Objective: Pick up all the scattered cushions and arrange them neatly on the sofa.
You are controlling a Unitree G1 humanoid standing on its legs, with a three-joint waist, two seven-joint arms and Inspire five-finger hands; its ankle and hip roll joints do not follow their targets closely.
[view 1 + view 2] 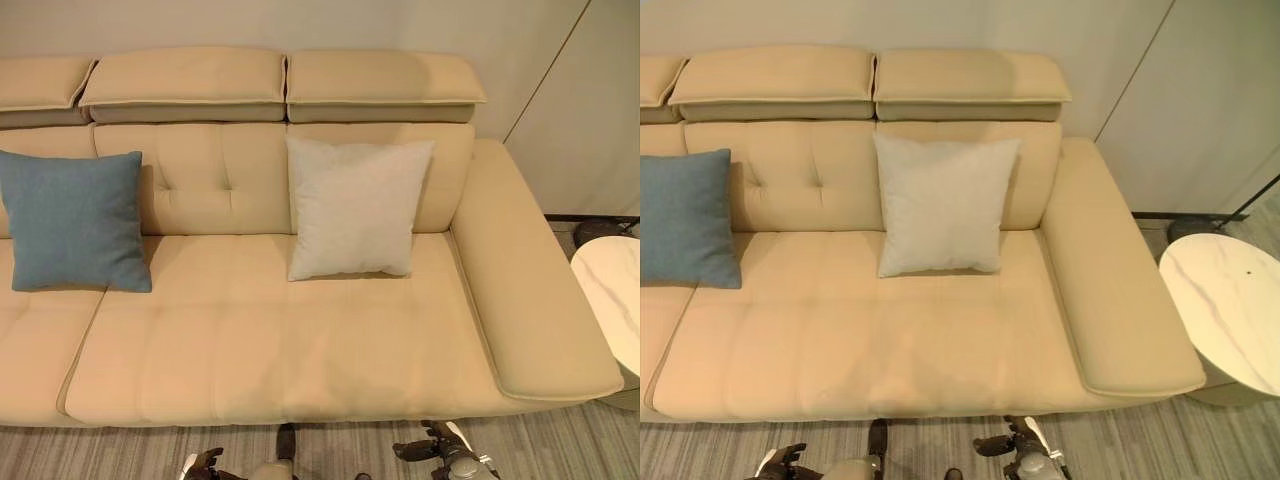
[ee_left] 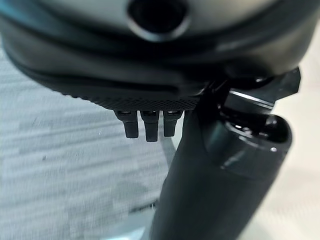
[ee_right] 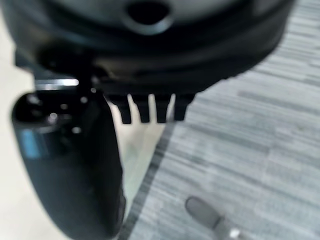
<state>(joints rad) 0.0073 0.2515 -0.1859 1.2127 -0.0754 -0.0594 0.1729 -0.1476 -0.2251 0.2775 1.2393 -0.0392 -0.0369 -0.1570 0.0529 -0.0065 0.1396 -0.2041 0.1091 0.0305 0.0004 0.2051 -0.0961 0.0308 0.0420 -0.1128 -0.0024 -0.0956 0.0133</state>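
Cushions are sitting upright on the sofa (image 1: pixel 250 340) already: a blue cushion (image 1: pixel 72 220) is leaning against the backrest toward the robot's left, and a pale grey cushion (image 1: pixel 355 207) is resting well apart from it, nearer the armrest on the robot's right. No cushion is lying on the strip of grey floor (image 1: pixel 560 445) that is showing, so the arranging is looking done or close to it, though anything beyond the frame is staying unknown. Both the left hand (image 2: pixel 150 122) and the right hand (image 3: pixel 150 110) are hanging low before the sofa, fingers straight and carrying nothing. A round white table (image 1: pixel 1230 310) is standing beside the armrest.
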